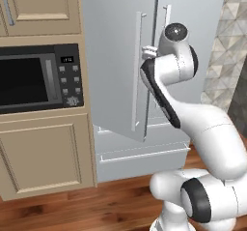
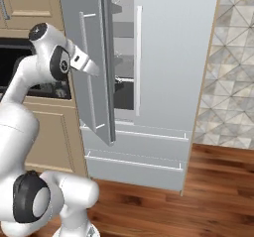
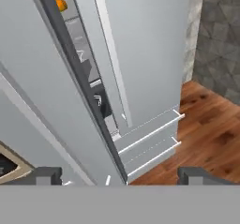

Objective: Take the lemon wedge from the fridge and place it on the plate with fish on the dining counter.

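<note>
2 doors front the fridge, and the left 1 stands partly swung out while the right 1 is closed, leaving a gap through which grey shelves show in the right base view. In the hand view a small orange-yellow item sits on an upper shelf at about 11 o'clock, seen through that gap; whether it is the lemon wedge I cannot tell. The gripper has its 2 dark finger tips set wide apart at the bottom of the hand view, with nothing between them; the dark edge of the open door runs up from between them toward 11 o'clock. In the right base view the hand is beside the open door's long white bar handle, at about 9 o'clock from it, apparently not gripping it. Below the doors lie 2 drawers with white horizontal bars. At 9 o'clock of the fridge in the left base view is a black built-in microwave set in beige cabinets. Reddish wood floor runs under the fridge, and a patterned grey tile wall stands at its 3 o'clock side.
</note>
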Tool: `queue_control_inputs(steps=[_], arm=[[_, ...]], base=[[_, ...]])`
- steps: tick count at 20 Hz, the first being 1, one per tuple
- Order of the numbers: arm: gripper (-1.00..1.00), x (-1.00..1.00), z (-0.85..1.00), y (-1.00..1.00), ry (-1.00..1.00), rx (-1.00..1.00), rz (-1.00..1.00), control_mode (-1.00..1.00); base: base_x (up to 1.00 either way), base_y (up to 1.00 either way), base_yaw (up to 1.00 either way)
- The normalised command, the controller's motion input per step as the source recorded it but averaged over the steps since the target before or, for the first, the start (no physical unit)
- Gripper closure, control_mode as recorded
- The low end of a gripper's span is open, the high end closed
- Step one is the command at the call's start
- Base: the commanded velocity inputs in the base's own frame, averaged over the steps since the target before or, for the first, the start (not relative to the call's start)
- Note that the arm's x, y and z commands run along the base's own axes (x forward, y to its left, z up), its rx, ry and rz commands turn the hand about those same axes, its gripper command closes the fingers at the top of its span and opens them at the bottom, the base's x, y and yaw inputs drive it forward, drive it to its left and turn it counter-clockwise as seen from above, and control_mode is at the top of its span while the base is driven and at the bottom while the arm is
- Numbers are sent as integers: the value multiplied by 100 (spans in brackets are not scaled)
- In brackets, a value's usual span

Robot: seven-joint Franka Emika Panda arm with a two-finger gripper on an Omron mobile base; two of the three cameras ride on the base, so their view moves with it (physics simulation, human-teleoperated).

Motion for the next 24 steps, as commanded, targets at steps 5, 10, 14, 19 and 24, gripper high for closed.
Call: queue_control_inputs(steps=[5, 10, 14, 19, 24], arm=[[-100, -70, 11, -99, -2, 26, 4, -100], [-100, 0, -1, -91, -12, 14, 25, -100], [-100, 48, 0, -42, -18, 11, 25, -100], [-100, 74, -7, -5, -4, 0, 22, -100], [-100, 78, 0, 8, 4, 0, 6, -100]], base=[[0, 0, 0], [0, 0, 0], [0, 0, 0], [0, 0, 0], [0, 0, 0]])
